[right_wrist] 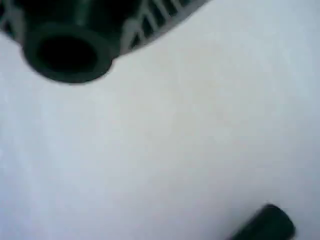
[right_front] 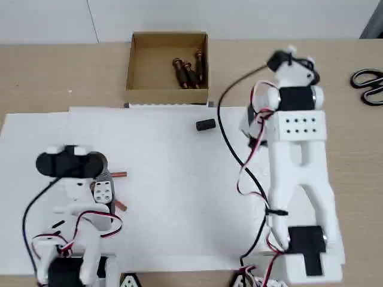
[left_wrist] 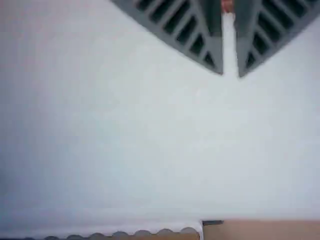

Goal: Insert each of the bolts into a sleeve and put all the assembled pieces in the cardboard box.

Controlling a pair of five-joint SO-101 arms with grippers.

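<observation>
Bolt (left_wrist: 227, 6) still on the mat by my left gripper (left_wrist: 230, 70) at eight o'clock, sleeve (right_wrist: 67, 52) clamped mouth-out in my right gripper (right_wrist: 105, 22) so I can mate them, spare sleeve (right_front: 205, 125) lying five o'clock of the cardboard box (right_front: 167, 95).

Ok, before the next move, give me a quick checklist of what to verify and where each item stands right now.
1. Left gripper shut on bolt: not ok, the bolts still lie on the mat by it.
2. Right gripper carries a sleeve: ok, its open end is visible.
3. Bolt and sleeve aligned: not ok, the arms sit far apart over the white mat.
4. Spare sleeve out of the way: ok, it lies near the mat's far edge.
5. Cardboard box has room: ok, assembled pieces lie on its right side.
</observation>
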